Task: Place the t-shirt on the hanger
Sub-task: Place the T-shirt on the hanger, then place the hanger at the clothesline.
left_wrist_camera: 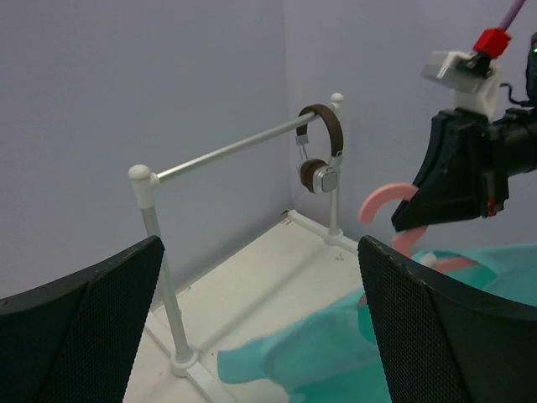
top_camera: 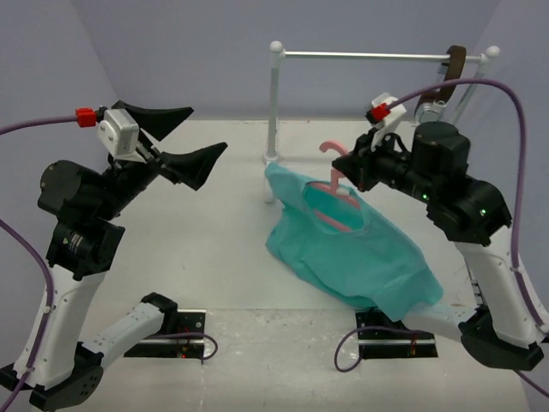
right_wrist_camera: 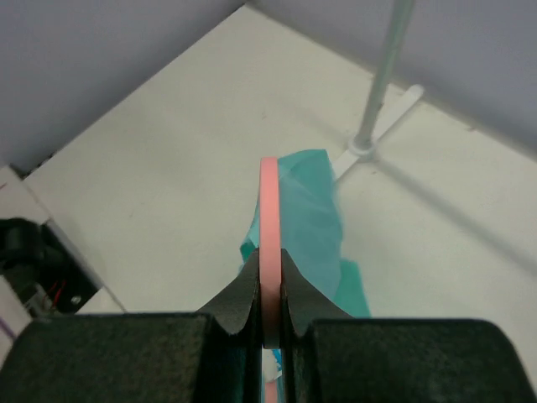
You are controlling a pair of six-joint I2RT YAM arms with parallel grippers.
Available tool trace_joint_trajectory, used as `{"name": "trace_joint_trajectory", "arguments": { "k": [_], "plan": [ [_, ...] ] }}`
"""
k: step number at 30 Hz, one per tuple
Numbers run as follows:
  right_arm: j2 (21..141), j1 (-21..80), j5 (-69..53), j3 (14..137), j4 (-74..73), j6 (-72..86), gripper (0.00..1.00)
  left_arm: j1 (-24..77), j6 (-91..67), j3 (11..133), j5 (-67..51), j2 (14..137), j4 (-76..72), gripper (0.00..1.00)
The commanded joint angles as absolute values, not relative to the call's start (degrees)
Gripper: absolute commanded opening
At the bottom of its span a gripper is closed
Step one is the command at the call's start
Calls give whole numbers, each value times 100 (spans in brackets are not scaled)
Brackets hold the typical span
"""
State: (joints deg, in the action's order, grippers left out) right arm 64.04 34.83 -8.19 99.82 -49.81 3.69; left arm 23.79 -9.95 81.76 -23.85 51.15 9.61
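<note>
The teal t-shirt hangs draped on the pink hanger, its lower part spread on the table at the right. The hanger's arms sit inside the shirt's neck opening and its hook sticks up. My right gripper is shut on the hanger's neck; the right wrist view shows the pink hanger edge-on, pinched between the fingers, with the shirt below. My left gripper is open and empty, raised at the left, well apart from the shirt. The left wrist view shows the shirt and the hook.
A white clothes rail stands at the back right on a post. Brown headphones hang on its right end; they also show in the left wrist view. Purple walls close in the back and sides.
</note>
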Motion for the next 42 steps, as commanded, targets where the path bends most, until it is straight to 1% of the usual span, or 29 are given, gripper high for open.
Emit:
{"name": "trace_joint_trajectory", "arguments": {
  "k": [1,3,6,7,10,14,15,17,21,24,25,27,31,33,38,42],
  "plan": [
    [6179,3484,-480,10382,-4566,793,0,2373,-686,8120,-2382,5239,1737,100],
    [6308,3480,451,10705,-4936,689,0,2373,-668,7979,-2184,5034,2003,100],
    [6232,3474,930,10597,-4993,661,0,2373,-682,7402,-2096,4607,2029,100],
    [6180,3472,1049,10382,-4844,629,0,2373,-770,7060,-2110,4397,1955,100],
    [6284,3392,1162,10129,-4312,388,0,2373,-914,6209,-2151,3893,1922,100],
    [6661,2664,924,10267,-3692,386,0,2364,-827,5312,-2188,3254,2240,100],
    [6787,2410,949,10538,-3586,413,0,2373,-791,5142,-2135,3120,2276,100],
    [7371,2281,1158,11133,-3502,344,0,2373,-741,4798,-1867,2824,2321,100],
    [8363,2247,1345,12667,-3667,165,0,2373,-837,4186,-1466,2255,2146,100],
    [8968,2233,1404,13339,-3869,49,0,2373,-946,3673,-1340,1995,1832,100],
    [9062,2232,1430,13359,-3876,44,0,2373,-949,3648,-1336,1939,1820,100],
    [9075,2204,1425,12896,-3731,49,0,2376,-1067,3348,-1275,1829,1639,100],
    [8823,2101,1277,11747,-2802,98,0,2375,-1055,3239,-1374,1810,1554,100],
    [8841,1958,1154,11577,-2524,137,0,2385,-1053,3200,-1452,1838,1549,100],
    [9399,1466,771,11909,-2184,244,0,2579,-1047,3155,-1508,1790,1530,100],
    [9860,1258,523,12352,-2103,232,0,2628,-1074,3125,-1395,1627,1544,100]
  ]
}}
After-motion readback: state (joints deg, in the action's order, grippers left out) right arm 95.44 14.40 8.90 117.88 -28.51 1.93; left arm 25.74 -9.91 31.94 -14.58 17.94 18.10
